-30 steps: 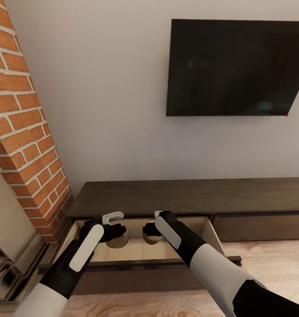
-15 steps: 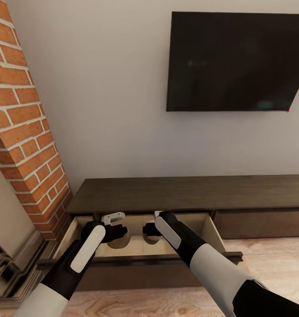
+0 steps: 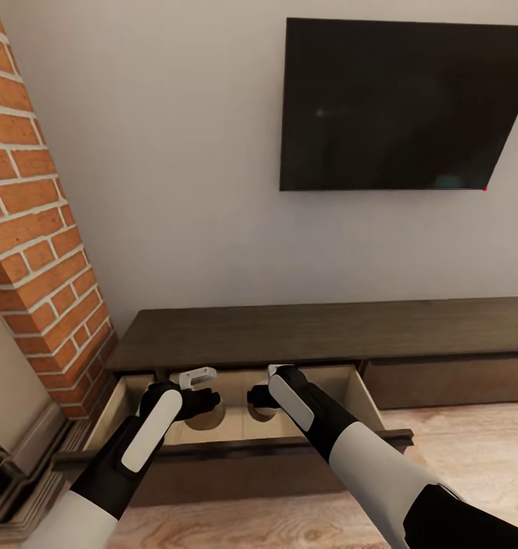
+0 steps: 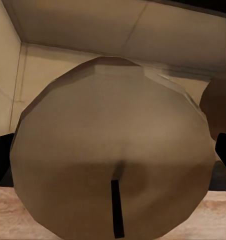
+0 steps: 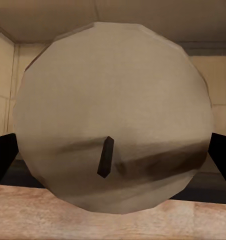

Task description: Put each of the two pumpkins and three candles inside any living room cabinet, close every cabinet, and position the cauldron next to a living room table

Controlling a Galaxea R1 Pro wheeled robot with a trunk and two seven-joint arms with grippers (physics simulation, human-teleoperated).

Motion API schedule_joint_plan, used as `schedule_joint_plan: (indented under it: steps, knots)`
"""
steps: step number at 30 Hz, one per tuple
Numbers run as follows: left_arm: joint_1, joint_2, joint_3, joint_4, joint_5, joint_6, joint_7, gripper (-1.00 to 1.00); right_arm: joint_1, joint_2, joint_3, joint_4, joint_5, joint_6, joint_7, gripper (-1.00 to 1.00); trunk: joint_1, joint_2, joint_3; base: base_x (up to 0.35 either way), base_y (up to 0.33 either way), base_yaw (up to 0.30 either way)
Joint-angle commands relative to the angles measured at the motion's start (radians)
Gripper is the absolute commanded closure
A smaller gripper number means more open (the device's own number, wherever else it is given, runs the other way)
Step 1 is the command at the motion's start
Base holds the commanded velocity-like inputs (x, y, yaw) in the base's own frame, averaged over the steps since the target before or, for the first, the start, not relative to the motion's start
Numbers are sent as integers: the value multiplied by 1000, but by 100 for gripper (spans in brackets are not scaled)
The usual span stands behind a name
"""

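The view has swung right; each end effector (image 3: pixel 213 396) (image 3: pixel 255 396) grips a candle (image 4: pixel 113 150) (image 5: pixel 113 125) inside the open cabinet (image 3: pixel 327 335).

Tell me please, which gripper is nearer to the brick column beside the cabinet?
Left. The left gripper hangs over the open drawer on the side toward the brick column, holding a candle. The right gripper with its candle is farther along the cabinet.

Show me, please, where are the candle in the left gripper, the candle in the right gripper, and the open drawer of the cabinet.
left candle (image 4: pixel 110 150): left wrist view, on its flat top.
right candle (image 5: pixel 113 115): right wrist view, on its flat top above the wick.
open drawer (image 3: pixel 361 393): head view, on its tan inner side wall.
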Motion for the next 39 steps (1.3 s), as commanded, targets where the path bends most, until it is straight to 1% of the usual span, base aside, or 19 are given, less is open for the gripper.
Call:
schedule_joint_plan:
  steps: [1,18,25,34,39]
  knots:
    - [-1,1,-2,-2,9,0,11,100,-1,0,4,-1,-10,0,-10,100,0,0,-1,63,44,-31]
    - [-1,1,-3,-2,9,0,10,100,-1,1,4,-1,-10,0,-10,100,0,0,-1,86,29,-3]
    - [-1,1,3,-3,9,0,10,100,-1,1,4,-1,-10,-1,-9,100,0,0,-1,45,0,0]
    - [-1,1,5,-2,9,0,10,100,-1,-3,4,-1,-10,-2,-9,100,34,-63,-29,1,0,-1]
    - [-1,1,6,-1,9,0,10,100,-1,-3,4,-1,-10,-2,-9,100,54,-98,-42,0,0,-90]
